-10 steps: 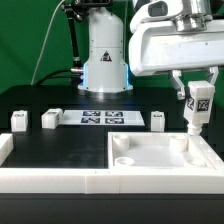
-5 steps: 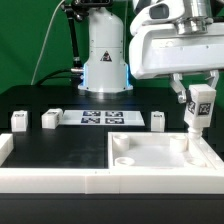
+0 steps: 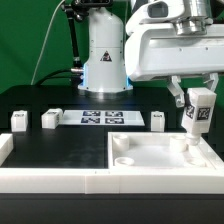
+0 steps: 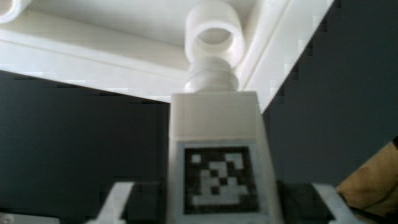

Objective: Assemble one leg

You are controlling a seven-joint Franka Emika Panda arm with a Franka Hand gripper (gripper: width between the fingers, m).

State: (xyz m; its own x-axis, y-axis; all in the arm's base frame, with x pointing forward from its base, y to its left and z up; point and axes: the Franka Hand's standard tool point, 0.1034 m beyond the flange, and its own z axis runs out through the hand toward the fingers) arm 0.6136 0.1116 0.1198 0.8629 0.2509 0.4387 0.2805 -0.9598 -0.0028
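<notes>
My gripper (image 3: 197,97) is shut on one white leg (image 3: 197,112) and holds it upright, tag facing the camera, just above the near right corner of the large white panel (image 3: 150,160). In the wrist view the leg (image 4: 217,130) runs from between my fingers (image 4: 121,203), and its screw end (image 4: 212,74) points at a round socket (image 4: 215,38) of the panel. I cannot tell if the tip touches the socket. Three more legs stand on the table: two at the exterior view's left (image 3: 18,121) (image 3: 49,118) and one near the middle (image 3: 158,119).
The marker board (image 3: 103,118) lies flat between the loose legs, in front of the robot's base (image 3: 104,70). A white rail (image 3: 50,176) runs along the table's front edge, with a short white piece (image 3: 5,147) at the exterior view's left.
The held leg has moved slightly toward the panel's corner. The loose legs and panel have not moved.
</notes>
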